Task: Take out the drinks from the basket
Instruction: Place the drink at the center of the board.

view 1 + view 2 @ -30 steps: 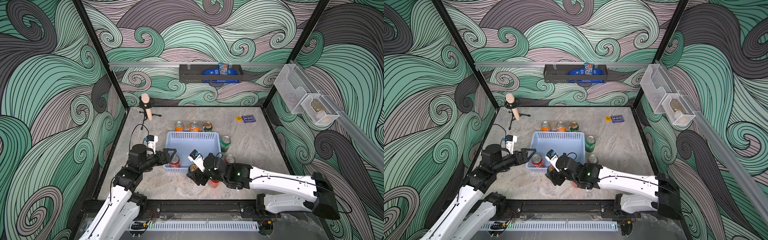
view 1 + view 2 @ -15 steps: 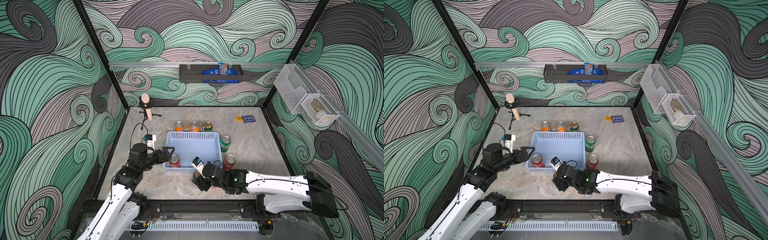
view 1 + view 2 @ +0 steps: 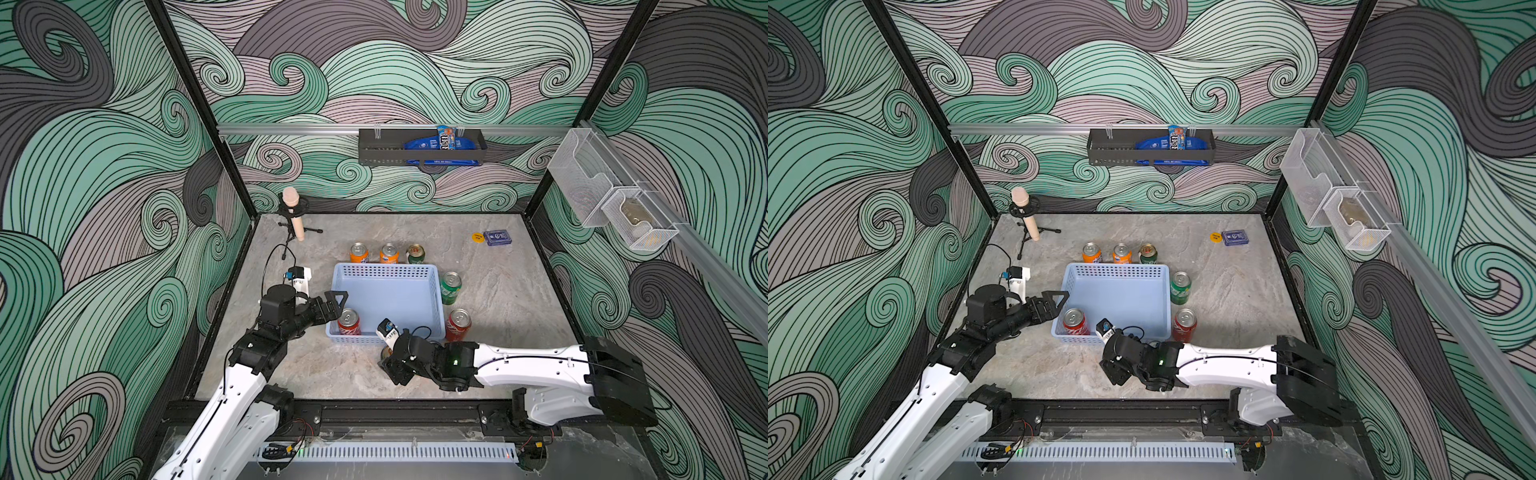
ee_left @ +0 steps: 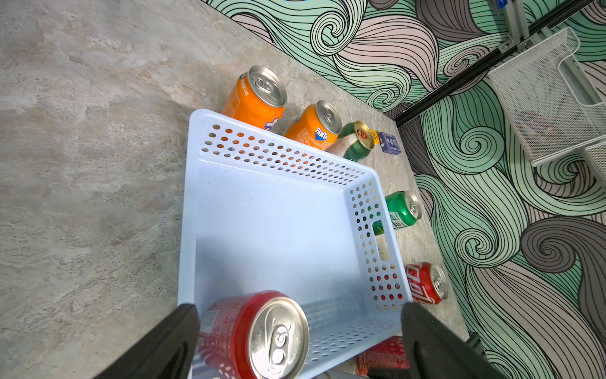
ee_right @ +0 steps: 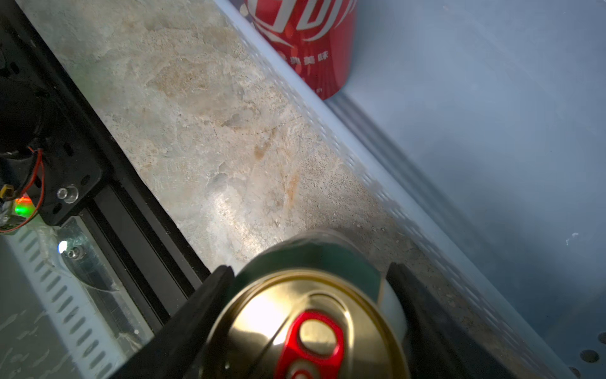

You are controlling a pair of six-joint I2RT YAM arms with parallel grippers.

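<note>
**Scene at the moment shown.** The light-blue basket point(image 3: 386, 271) point(image 3: 1116, 270) sits on the grey surface point(image 3: 498, 291) at the lower centre of both top views. We see one drink inside it: a red can point(image 3: 348, 322), upright in the basket's lower-left corner.

The left hand point(image 3: 334, 305) hovers at that corner with its jaws spread wide and nothing gripped. In the left wrist view the red can point(image 4: 262, 334) appears between the two black fingers point(image 4: 177, 328). We cannot tell whether can and fingers touch.

The right hand point(image 5: 306, 279) is clamped on a gold-topped can point(image 5: 314, 325), green and cream, held just outside the basket's lower wall.

Just above the upper wall stand, left to right, an orange can point(image 3: 358, 253), a second orange can point(image 3: 389, 253) and a second gold-topped can point(image 3: 415, 254). Right of the basket stand a green can point(image 3: 450, 287) and, below it, a second red can point(image 3: 458, 325). A third red can point(image 4: 383, 356) shows just outside the lower wall, in the left wrist view only.

A blue box point(image 3: 498, 238) lies toward the upper right of the surface. A microphone point(image 3: 293, 212) on its stand is at the upper left.
</note>
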